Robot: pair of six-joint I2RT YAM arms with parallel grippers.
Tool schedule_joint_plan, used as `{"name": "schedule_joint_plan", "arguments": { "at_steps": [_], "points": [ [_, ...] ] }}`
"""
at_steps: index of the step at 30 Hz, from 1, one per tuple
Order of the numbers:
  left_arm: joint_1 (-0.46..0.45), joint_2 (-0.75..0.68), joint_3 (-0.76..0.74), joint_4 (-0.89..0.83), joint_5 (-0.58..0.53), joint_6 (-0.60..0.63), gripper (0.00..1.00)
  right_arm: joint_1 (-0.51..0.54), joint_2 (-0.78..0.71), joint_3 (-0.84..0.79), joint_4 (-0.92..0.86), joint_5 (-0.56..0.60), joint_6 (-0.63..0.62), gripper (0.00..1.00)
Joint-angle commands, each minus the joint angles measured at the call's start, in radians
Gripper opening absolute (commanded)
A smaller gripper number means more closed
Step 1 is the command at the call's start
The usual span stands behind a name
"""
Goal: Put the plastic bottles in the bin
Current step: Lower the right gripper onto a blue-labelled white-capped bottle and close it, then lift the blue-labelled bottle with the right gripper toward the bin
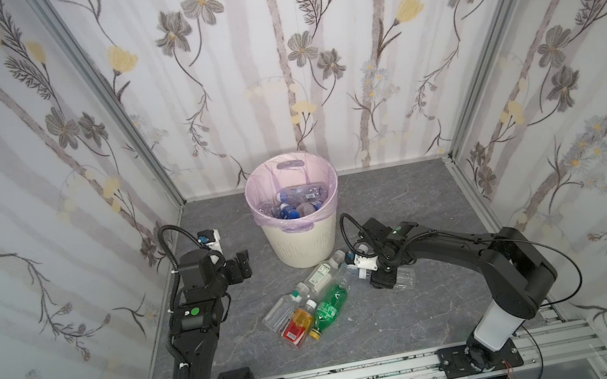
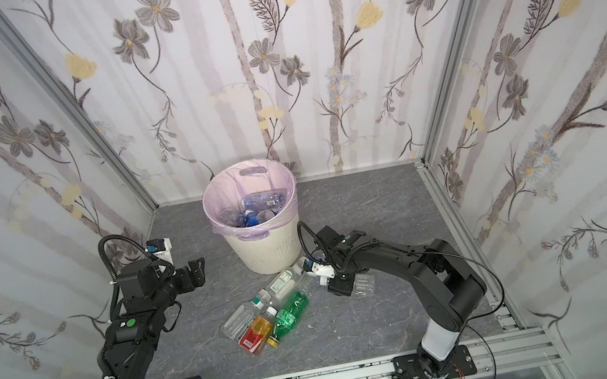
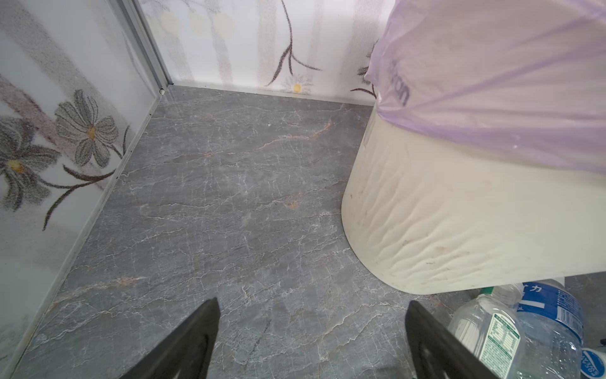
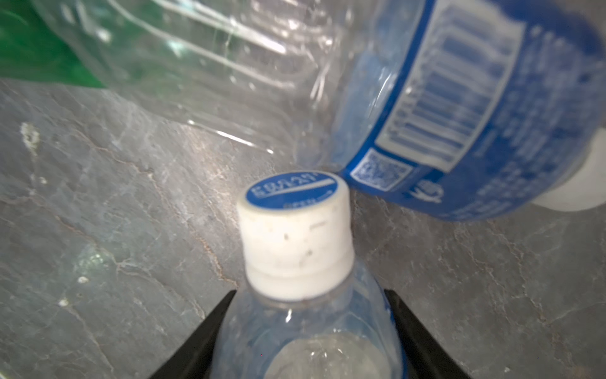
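Right hand point(image 4: 310, 291) close around white-capped bottle point(image 4: 296, 236)

Robot lab booth: floral-papered panels point(image 1: 253, 81), aluminium frame point(image 1: 110, 106), marble-look floor point(image 1: 401, 203).

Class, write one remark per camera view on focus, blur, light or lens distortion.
Right wrist view: white-capped bottle fairly sharp, blue-labelled bottle close to the lens blurred. Left wrist view: bin and floor crisp. Both top views: wide lens splays the frame posts; light even, shadows faint.
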Motion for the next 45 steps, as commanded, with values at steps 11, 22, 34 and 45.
{"name": "schedule_joint_plan", "arguments": {
  "at_steps": [11,22,34,45],
  "points": [
    [0.000,0.003,-0.001,0.054,0.006,-0.003,0.90,0.005,-0.169,0.021,0.008,-0.212,-0.003,0.61],
    [0.001,-0.014,-0.015,0.068,0.020,-0.010,0.90,0.006,-0.398,0.025,0.127,-0.418,0.036,0.61],
    [0.001,-0.009,-0.017,0.084,0.049,-0.021,0.90,0.006,-0.523,0.136,0.453,-0.423,0.252,0.60],
    [0.001,-0.016,-0.029,0.096,0.052,-0.023,0.90,0.004,-0.327,0.357,0.690,-0.316,0.512,0.56]
  ]
}}
